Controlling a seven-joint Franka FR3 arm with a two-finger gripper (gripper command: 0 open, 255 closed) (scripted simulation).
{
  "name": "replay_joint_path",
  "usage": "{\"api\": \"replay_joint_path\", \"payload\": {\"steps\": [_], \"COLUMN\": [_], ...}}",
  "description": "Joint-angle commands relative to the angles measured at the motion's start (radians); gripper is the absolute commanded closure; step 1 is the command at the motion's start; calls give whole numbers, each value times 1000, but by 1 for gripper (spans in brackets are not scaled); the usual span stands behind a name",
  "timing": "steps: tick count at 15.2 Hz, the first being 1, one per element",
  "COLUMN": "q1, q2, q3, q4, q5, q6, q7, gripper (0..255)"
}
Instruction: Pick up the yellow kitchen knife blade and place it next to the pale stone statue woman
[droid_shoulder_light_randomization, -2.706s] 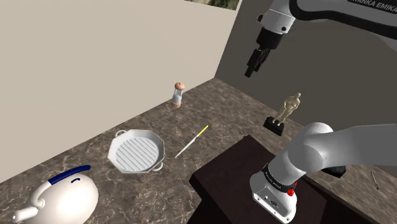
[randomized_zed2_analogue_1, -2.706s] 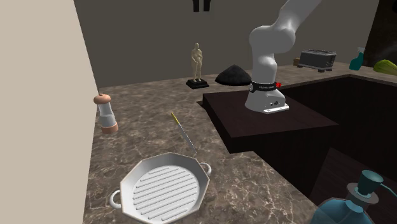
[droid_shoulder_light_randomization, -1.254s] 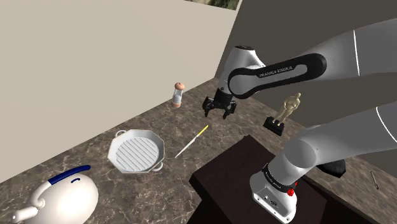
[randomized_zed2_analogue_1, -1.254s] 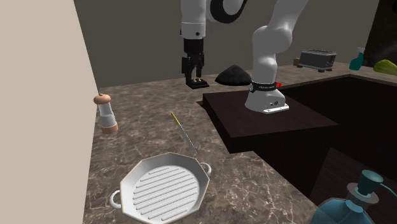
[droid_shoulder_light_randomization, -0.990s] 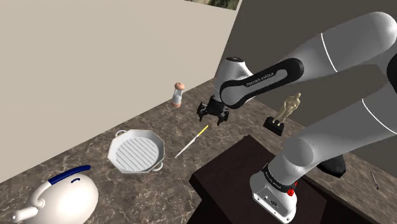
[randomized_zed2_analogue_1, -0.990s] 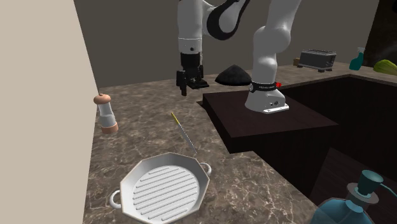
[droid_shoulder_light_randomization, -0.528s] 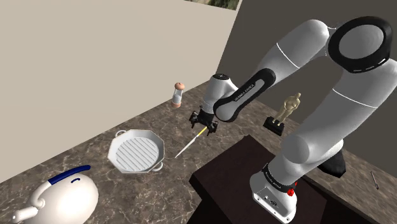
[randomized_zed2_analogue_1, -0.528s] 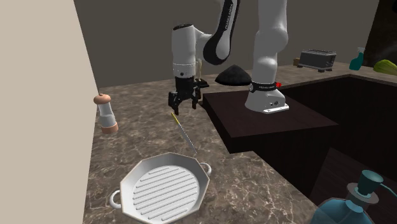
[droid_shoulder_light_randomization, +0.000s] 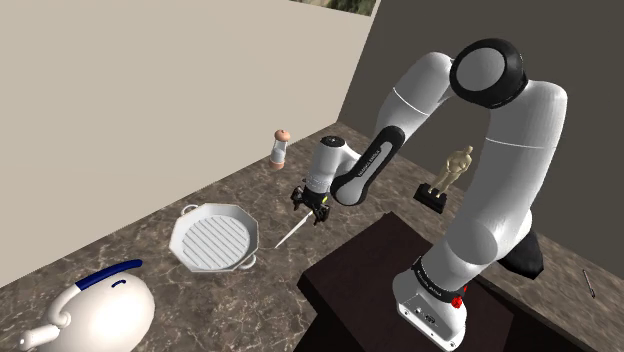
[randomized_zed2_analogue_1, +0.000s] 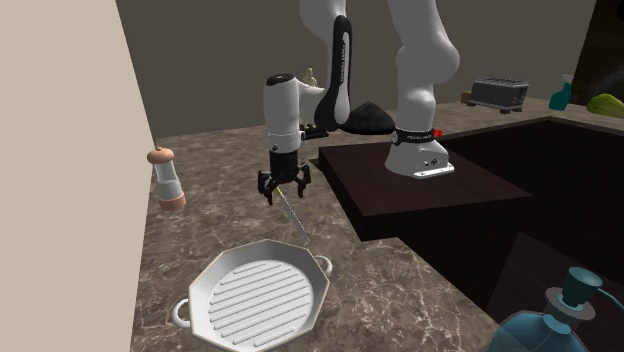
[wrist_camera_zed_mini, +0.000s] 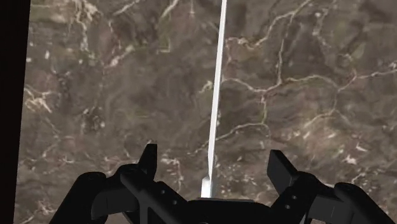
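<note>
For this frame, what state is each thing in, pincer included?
pincer: open, fingers either side of the knife, not touching it
knife: lying flat on the counter, not gripped
statue: upright on its dark base
grinder: upright
grill pan: flat on the counter, empty
kettle: upright

In the shoulder view, a brown marbled counter (droid_shoulder_light_randomization: 150, 232) bears a white grill pan (droid_shoulder_light_randomization: 214, 240) with a knife (droid_shoulder_light_randomization: 290, 236) just right of it; shaker (droid_shoulder_light_randomization: 280, 149) and statue (droid_shoulder_light_randomization: 455, 170) far; white kettle (droid_shoulder_light_randomization: 95, 310) near left.
</note>
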Motion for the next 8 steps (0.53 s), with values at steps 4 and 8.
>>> {"api": "replay_joint_path", "payload": {"steps": [4, 8], "q1": [63, 64], "q2": [77, 77], "q3": [-76, -77], "q4": [31, 31], "q5": [-58, -57], "q6": [53, 53], "q7": [52, 52], "gripper": [0, 0]}}
